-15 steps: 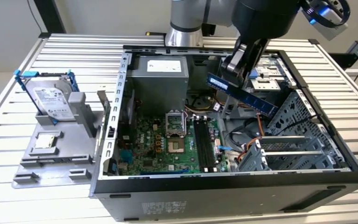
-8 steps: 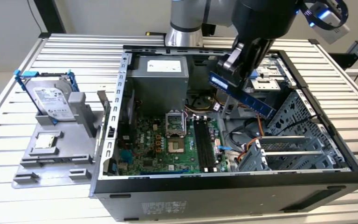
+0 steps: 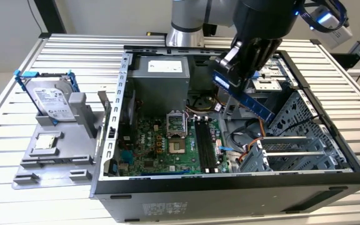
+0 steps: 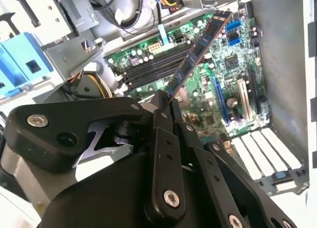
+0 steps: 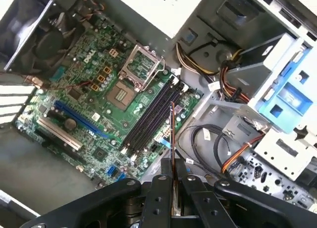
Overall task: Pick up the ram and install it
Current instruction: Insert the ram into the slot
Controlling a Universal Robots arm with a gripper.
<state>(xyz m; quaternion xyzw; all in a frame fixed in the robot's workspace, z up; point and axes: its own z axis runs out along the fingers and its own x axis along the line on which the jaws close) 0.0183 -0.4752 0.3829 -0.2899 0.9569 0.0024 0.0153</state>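
Ops: Status of gripper [image 3: 231,75] and ram [image 3: 255,104]?

Bench: Gripper is clenching on the ram. The fingers [image 4: 162,139] are pinching the stick partway along, and both ends are sticking out on either side.

Ops: Where is it sitting?

Bench: It's hanging in the air inside the open computer case [image 3: 230,185]. It's tilting, with one end pointing down into the case. In the exterior view it's hovering toward the exterior view's right of the memory slots [image 3: 205,143], over the loose cables [image 3: 249,140], and isn't touching the board.

Ops: Wrist cams agreeing?

Bench: Yes. The second wrist view is showing the ram [image 4: 198,49] face-on, with chips running along it and the motherboard [image 4: 233,89] behind. The first wrist view is showing the ram [image 5: 172,134] edge-on as a thin line rising from the gripper [image 5: 173,181]. Its far tip is overlapping the end of the memory slots [image 5: 148,114] in the picture. I can't tell the height above them from there.

Ops: Surroundings?

Bench: The CPU socket [image 5: 141,64] is sitting just beside the slots. The power supply [image 3: 161,70] is sitting at the back of the case. A blue drive cage [image 5: 292,94] is showing near the cables. Outside the case, a hard drive [image 3: 48,101] with blue rails is standing on a grey stand [image 3: 48,159] on the slatted table [image 3: 11,206], well apart from the gripper.
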